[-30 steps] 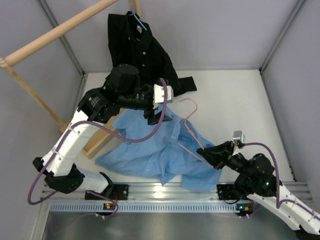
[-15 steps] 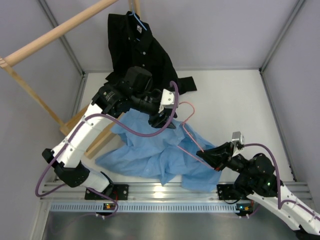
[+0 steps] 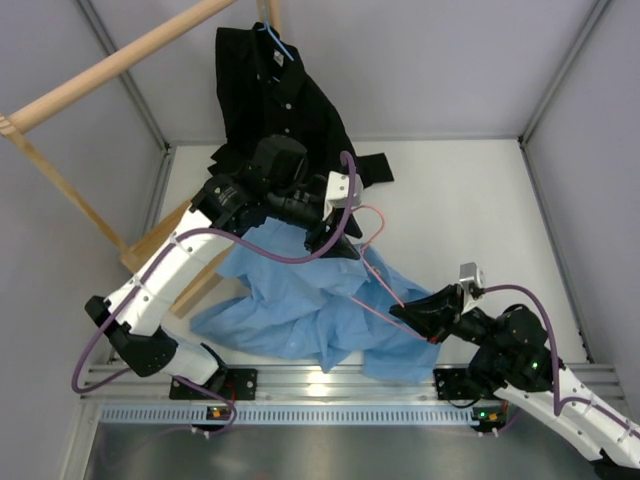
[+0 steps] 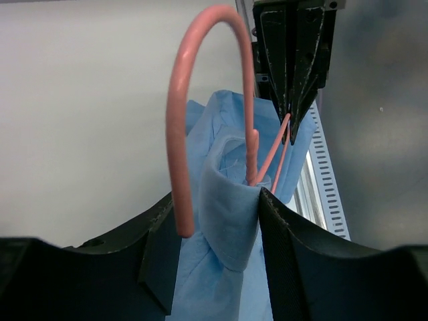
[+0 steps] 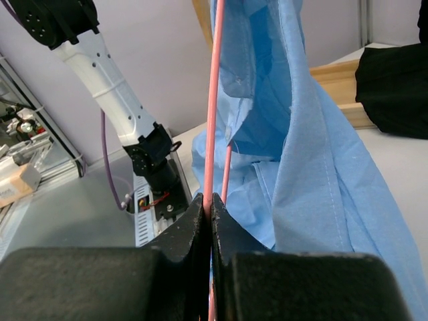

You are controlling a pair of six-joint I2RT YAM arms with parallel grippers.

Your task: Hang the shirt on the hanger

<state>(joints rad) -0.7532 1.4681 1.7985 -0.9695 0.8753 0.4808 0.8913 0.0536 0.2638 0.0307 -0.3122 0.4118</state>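
The light blue shirt (image 3: pixel 300 300) lies crumpled on the table, its collar end raised onto the pink hanger (image 3: pixel 383 215). My left gripper (image 3: pixel 335 240) is open. Its fingers stand either side of a fold of the collar (image 4: pixel 231 200) and the hanger's neck; the cloth touches the right finger. My right gripper (image 3: pixel 400 312) is shut on the hanger's wire (image 5: pixel 212 100) and holds it tilted up, with the shirt (image 5: pixel 314 154) draped beside it. The right gripper also shows in the left wrist view (image 4: pixel 293 67).
A black shirt (image 3: pixel 285 110) hangs on a blue hanger (image 3: pixel 277 40) from a wooden rail (image 3: pixel 120 60) at the back left, its sleeve on the table. The rack's wooden foot (image 3: pixel 195 285) lies left of the blue shirt. An aluminium rail (image 3: pixel 330 385) runs along the near edge.
My left gripper has moved slightly right, closer to the collar at the hanger's neck. The shirt's upper edge has shifted with it. The right gripper has barely moved.
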